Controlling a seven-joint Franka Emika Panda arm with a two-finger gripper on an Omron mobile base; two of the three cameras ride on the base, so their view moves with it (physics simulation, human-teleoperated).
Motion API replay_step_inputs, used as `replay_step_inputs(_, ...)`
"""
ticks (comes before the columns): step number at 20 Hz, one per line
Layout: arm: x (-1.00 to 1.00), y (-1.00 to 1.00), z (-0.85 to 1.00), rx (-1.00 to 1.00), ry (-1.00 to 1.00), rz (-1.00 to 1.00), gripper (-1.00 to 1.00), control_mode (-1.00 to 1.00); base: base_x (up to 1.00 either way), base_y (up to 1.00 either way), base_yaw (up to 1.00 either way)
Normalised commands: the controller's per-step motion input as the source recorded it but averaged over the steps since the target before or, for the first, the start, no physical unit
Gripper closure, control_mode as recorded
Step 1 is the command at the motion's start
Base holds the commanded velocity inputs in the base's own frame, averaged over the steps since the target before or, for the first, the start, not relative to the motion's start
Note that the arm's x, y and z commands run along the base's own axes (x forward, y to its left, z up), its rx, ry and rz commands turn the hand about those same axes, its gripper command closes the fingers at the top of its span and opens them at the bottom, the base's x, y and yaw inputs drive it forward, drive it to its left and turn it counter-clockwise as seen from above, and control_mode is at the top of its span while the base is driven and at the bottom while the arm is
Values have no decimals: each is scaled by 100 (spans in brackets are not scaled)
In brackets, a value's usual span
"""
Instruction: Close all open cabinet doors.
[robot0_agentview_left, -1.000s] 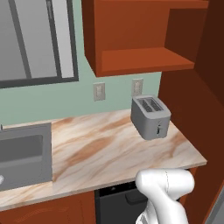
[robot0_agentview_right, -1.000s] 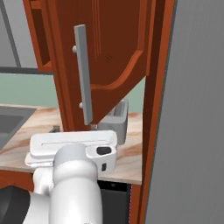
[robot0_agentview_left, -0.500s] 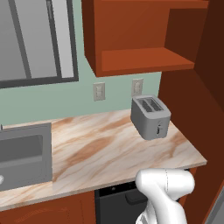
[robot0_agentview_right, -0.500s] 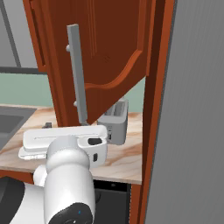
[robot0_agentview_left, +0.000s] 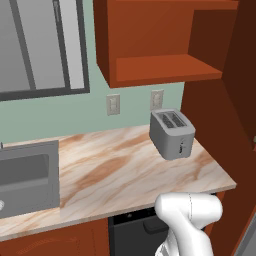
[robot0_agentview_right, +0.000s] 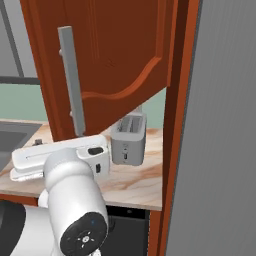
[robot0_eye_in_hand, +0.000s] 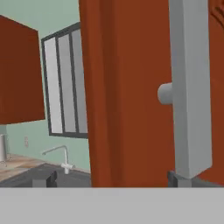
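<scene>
From the left we see the sink (robot0_agentview_left: 30, 175), the toaster (robot0_agentview_left: 171, 133), then the open door (robot0_agentview_right: 115, 55). Our arm (robot0_agentview_right: 75, 200) reaches up, hand level, just under its handle (robot0_agentview_right: 72, 82). We cannot tell how the gripper's jaws stand.

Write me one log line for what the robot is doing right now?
stage: closing open cabinet door | gripper: close against door edge beside bar handle, grip state unclear | toaster: on counter, untouched
</scene>
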Motion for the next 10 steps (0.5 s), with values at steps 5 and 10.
replay_step_inputs(5,12,47,-23,8,-23,17,-100,-100,0,0,0)
replay_step_inputs(10,16,33,-32,10,-15,11,-100,-100,0,0,0)
